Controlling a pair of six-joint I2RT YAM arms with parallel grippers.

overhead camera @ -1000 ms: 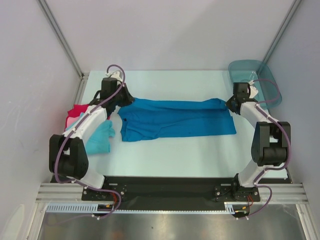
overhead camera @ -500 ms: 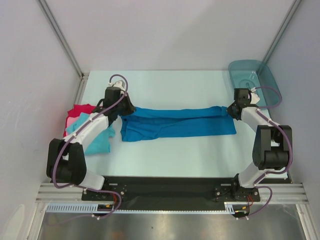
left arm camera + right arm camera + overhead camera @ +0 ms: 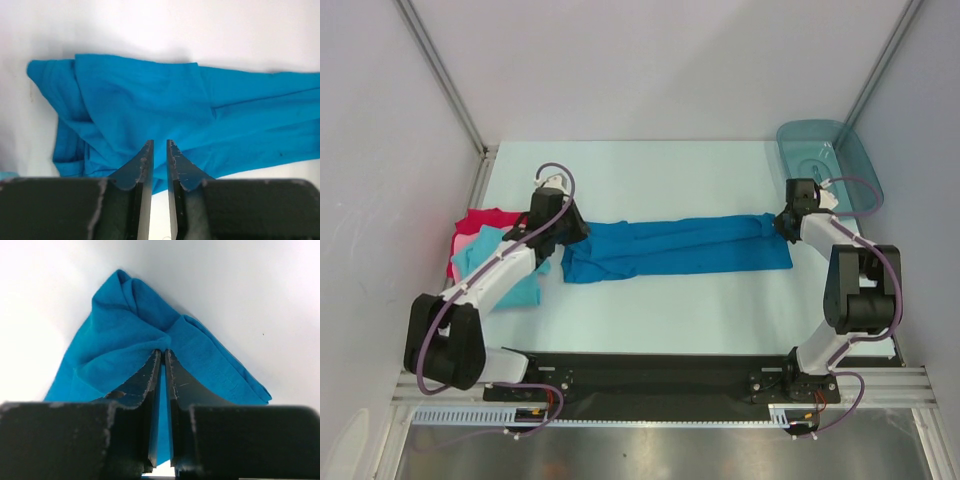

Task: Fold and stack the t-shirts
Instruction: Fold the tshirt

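Blue t-shirt (image 3: 675, 245) is lying bunched in a long strip across the table (image 3: 670, 310), running 9 to 3 o'clock. Left gripper (image 3: 572, 232) is hovering at its 9 o'clock end, fingers slightly spread, nothing between them. Right gripper (image 3: 782, 222) is sitting at the 3 o'clock end with only a slit between its fingers; can't tell if it's pinching cloth. Turquoise t-shirt (image 3: 515, 285), pink t-shirt (image 3: 470, 243) and red t-shirt (image 3: 480, 218) are lying heaped at far 9 o'clock.

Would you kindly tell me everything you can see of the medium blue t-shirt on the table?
The medium blue t-shirt is soft plain cloth, folded lengthwise into a long wrinkled band lying flat across the table. The left gripper sits at its left end and the right gripper at its right end, jaws barely parted; whether they pinch cloth is unclear.
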